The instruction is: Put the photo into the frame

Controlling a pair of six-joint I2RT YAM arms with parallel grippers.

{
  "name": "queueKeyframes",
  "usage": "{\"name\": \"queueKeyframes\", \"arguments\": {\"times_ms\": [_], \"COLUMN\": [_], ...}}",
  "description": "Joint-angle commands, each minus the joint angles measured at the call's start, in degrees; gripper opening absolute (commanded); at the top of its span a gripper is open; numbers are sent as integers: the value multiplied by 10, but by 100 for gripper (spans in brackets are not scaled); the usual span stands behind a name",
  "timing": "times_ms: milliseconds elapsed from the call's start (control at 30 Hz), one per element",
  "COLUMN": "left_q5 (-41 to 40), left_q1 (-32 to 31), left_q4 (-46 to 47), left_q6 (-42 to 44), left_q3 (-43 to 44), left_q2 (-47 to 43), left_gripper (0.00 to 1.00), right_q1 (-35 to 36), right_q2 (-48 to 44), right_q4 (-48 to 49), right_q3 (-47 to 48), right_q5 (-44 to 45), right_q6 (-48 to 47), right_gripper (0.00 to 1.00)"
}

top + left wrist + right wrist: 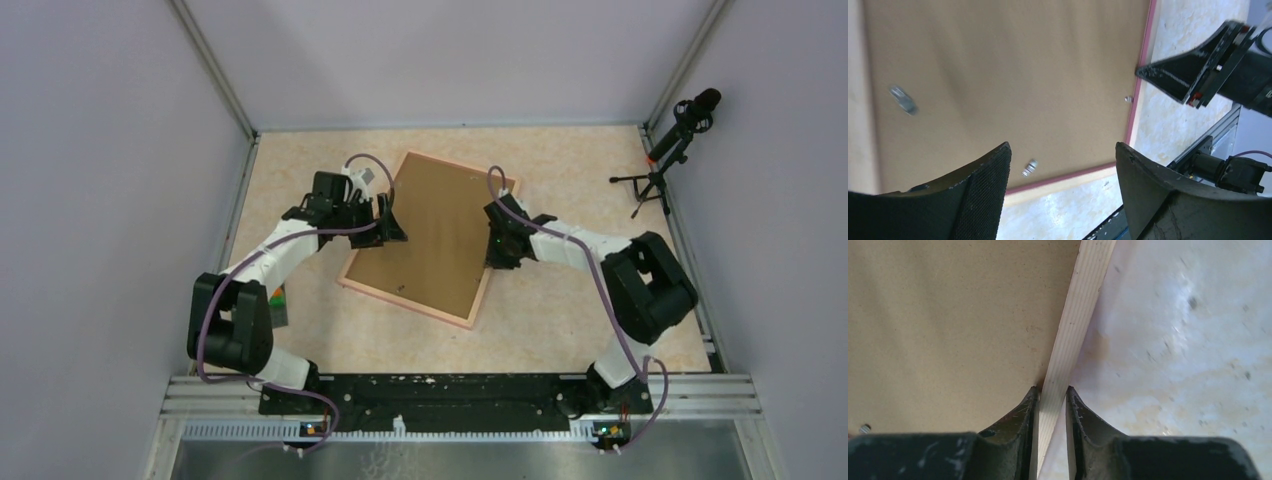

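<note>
Wooden frame (1075, 330) between right jaws

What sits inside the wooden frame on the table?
A brown backing board fills the frame, with small metal clips on it. The photo is not visible; anything beneath the board is covered.

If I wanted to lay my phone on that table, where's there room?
Bare tabletop runs along the back wall beyond the frame, and between the frame's near edge and the arm bases. Crowded: left gripper and right gripper flank the frame; a microphone stand fills the far right corner.
</note>
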Motion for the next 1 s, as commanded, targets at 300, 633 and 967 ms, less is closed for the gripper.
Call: {"name": "queueKeyframes", "arguments": {"times_ms": [300,633,967], "left_q5": [5,-4,7], "left_q1": [-3,-9,-10], "left_q4": [26,24,28], "left_q6": [38,45,43], "left_q3": [-7,-18,-18], "left_q2": [-24,-38,-32], "left_gripper": [80,81,81], "right_q1": [-98,-152,-152], "right_q2": [-92,43,87], "right_q4": [-34,-10,0], "right_q3": [35,149,152], "right_q5": [-4,-29,-19], "right_q6": [-163,-190,-193], "right_gripper": [78,73,60]}}
